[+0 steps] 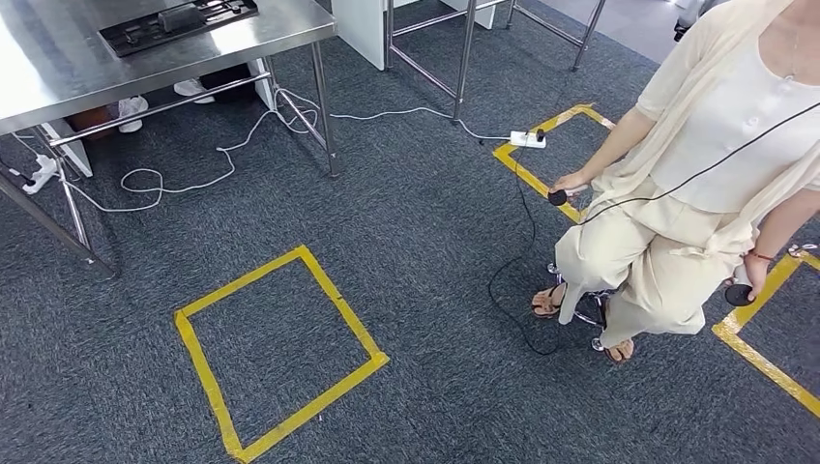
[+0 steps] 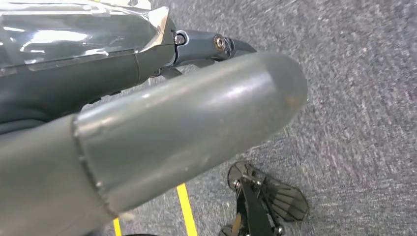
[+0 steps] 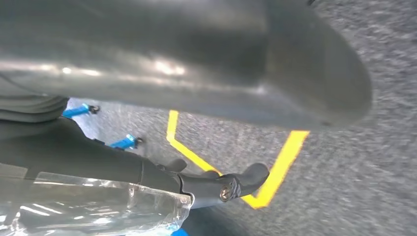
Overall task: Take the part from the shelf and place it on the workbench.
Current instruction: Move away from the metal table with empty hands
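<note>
My left hand (image 2: 187, 123) hangs over grey carpet, its thick thumb stretched out and a dark finger (image 2: 216, 44) lying straight, with nothing between them. Clear shiny film (image 2: 74, 34) lies over the dark body of that hand. My right hand (image 3: 196, 73) hangs the same way, with its dark fingers (image 3: 231, 186) only slightly bent and empty, and clear film (image 3: 88, 206) beside them. In the head view, a steel workbench (image 1: 58, 68) stands at the far left with a black tray (image 1: 145, 34) of dark pieces on it.
A person (image 1: 716, 145) sits on a stool at the right, holding a white-handled device with a round black end in each hand. A yellow tape square (image 1: 280, 348) marks the carpet ahead. White cables (image 1: 193, 179) and a power strip (image 1: 528, 139) lie by the bench legs.
</note>
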